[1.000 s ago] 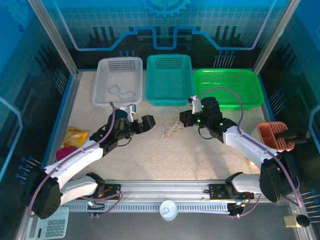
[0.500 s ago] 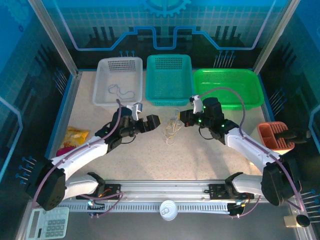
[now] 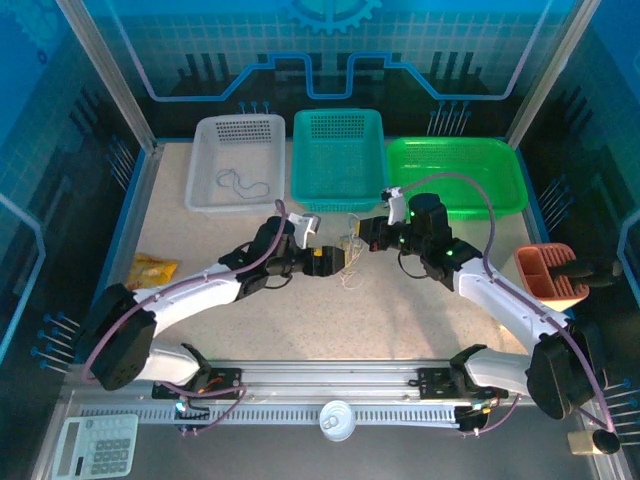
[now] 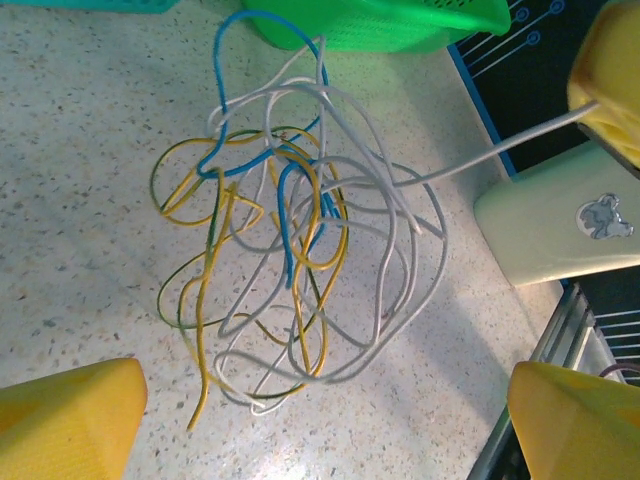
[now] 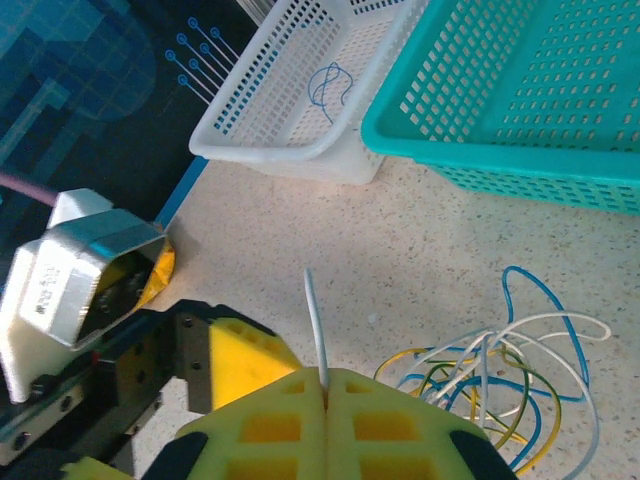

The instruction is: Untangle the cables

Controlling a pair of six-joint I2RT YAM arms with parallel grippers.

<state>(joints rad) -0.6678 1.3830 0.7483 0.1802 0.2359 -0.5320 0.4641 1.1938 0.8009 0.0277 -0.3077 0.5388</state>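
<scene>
The cables (image 4: 300, 250) are a loose tangle of white, yellow, blue and dark green wires on the speckled table, at mid-table in the top view (image 3: 349, 251). My right gripper (image 5: 325, 385) is shut on one white wire, whose free end sticks up past the fingertips. From the tangle that wire runs taut up to the right gripper's yellow finger (image 4: 612, 80). My left gripper (image 4: 325, 390) is open, its yellow fingers (image 4: 65, 420) wide on either side of the tangle's near edge, holding nothing. From above, the left gripper (image 3: 328, 258) and right gripper (image 3: 368, 235) flank the tangle.
Three baskets line the back: white (image 3: 197, 178) with a single blue wire (image 5: 330, 85) inside, teal (image 3: 337, 200) and green (image 3: 515, 175). An orange holder (image 3: 545, 270) stands at the right edge, and a yellow packet (image 3: 150, 270) lies at the left.
My left arm has swung right and forward until its open fingers reach the tangle. The right gripper has risen slightly, staying shut on the white wire.
</scene>
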